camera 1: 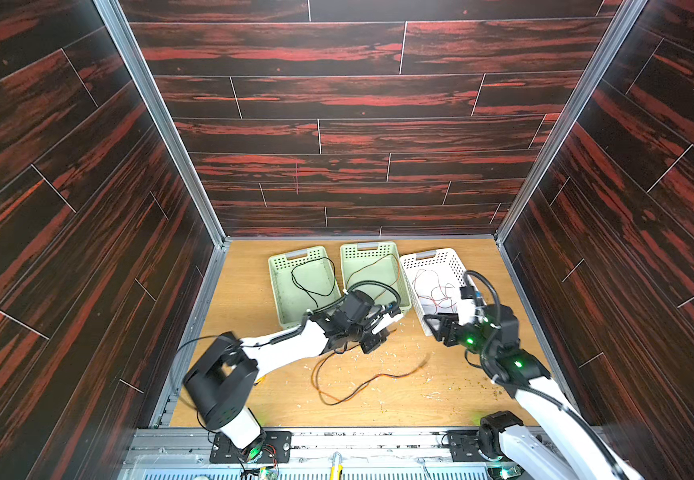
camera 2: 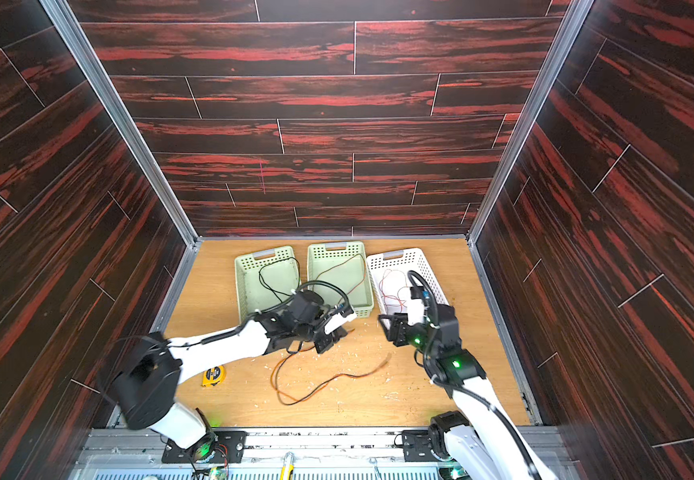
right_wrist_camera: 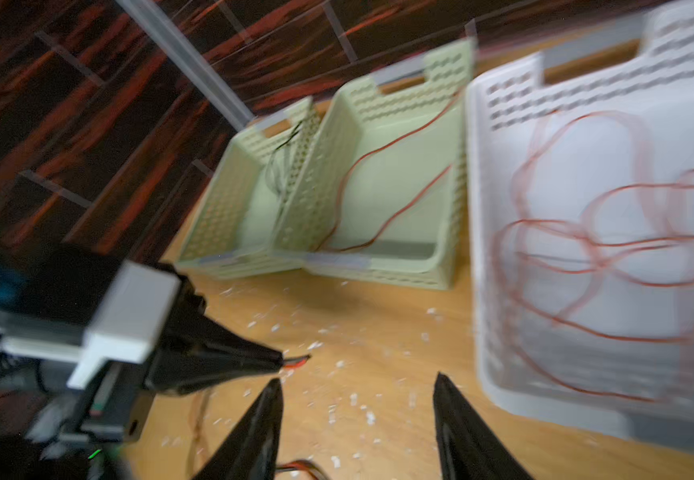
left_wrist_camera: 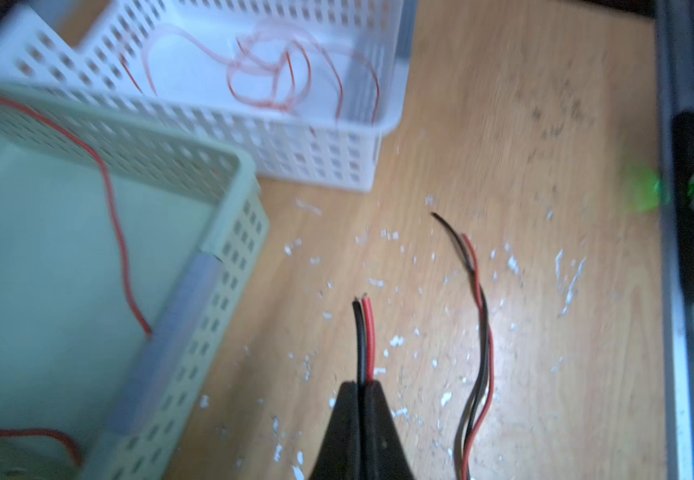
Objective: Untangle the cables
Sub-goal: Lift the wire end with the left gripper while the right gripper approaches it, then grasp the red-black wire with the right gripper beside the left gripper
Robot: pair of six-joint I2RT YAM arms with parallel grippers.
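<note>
A paired black-and-red cable [camera 1: 378, 377] lies looped on the wooden table in front of the baskets. My left gripper [left_wrist_camera: 364, 384] is shut on one end of it, and a short stub [left_wrist_camera: 365, 332] sticks out past the tips. Its other end [left_wrist_camera: 476, 282] lies loose on the table beside it. My right gripper [right_wrist_camera: 358, 380] hangs open and empty just to the right, near the white basket [camera 1: 441, 257]. Red cables [camera 1: 432, 291] lie in that basket. An orange cable [camera 1: 368, 268] is in the middle green basket [camera 1: 368, 251], and a black cable [camera 1: 293, 278] is in the left green basket [camera 1: 274, 291].
A yellow tape measure [camera 2: 213, 376] sits on the table under my left arm. White scraps [left_wrist_camera: 395, 340] are scattered over the wood. Dark panelled walls close in the back and both sides, and a metal rail [camera 1: 378, 440] runs along the front edge.
</note>
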